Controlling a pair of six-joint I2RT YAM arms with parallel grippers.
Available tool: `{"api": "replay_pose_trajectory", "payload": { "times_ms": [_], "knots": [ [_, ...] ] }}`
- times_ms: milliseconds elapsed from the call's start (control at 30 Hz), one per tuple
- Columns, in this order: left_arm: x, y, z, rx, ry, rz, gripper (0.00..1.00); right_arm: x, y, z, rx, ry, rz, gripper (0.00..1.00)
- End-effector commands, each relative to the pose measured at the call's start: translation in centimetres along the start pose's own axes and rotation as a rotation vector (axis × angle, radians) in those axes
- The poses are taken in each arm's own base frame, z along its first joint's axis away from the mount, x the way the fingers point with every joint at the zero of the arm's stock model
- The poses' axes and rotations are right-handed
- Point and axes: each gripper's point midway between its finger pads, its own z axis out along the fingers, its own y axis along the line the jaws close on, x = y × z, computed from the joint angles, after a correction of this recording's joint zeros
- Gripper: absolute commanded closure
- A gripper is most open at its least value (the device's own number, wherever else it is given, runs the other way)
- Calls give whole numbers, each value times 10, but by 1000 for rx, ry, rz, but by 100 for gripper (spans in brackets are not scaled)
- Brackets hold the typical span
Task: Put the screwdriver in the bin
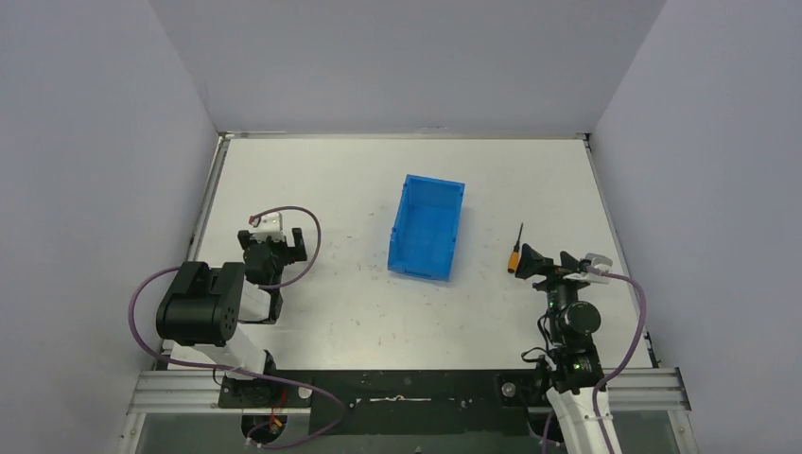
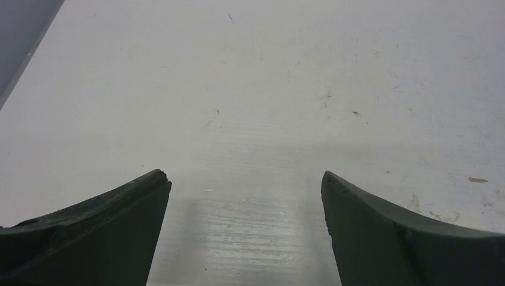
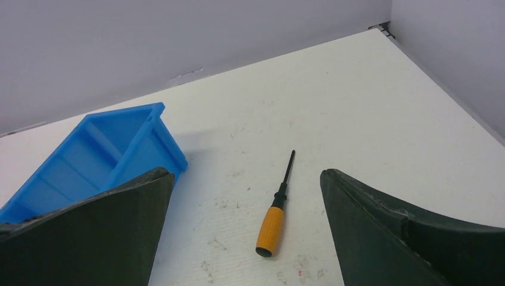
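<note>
Screwdriver (image 3: 275,214): short orange handle, thin black shaft, flat on table, tip toward 12 o'clock | at 3 o'clock of blue bin (image 3: 149,146), apart | right gripper (image 3: 244,174) fingers spread wide, empty | left gripper (image 2: 245,176) likewise spread.

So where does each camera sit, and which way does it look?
Top: above, behind the arms, looking down at table, bin, screwdriver; both arms show.
Left wrist: on the left arm, facing the table; left gripper open.
Right wrist: on the right arm, facing screwdriver and bin; right gripper open.
Shared: top and right wrist both show bin, screwdriver.
</note>
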Motion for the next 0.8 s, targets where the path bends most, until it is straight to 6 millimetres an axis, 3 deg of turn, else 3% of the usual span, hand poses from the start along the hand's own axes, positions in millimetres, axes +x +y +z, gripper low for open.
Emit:
{"api": "replay_pose_trajectory", "payload": {
  "times_ms": [0, 267, 467, 600, 767],
  "knots": [
    [-22, -3, 7, 9, -72, -15, 3, -27, 2, 0, 15, -63, 18, 0],
    [-22, -3, 7, 9, -71, -15, 3, -52, 15, 22, 27, 55, -33, 0],
    [-23, -3, 7, 9, -73, -15, 3, -29, 12, 62, 141, 389, -79, 0],
    [-23, -3, 7, 8, -72, -16, 3, 20, -4, 82, 250, 685, -140, 0],
    [-22, -3, 7, 7, -70, -14, 3, 82, -17, 90, 282, 934, -189, 1]
  ]
}}
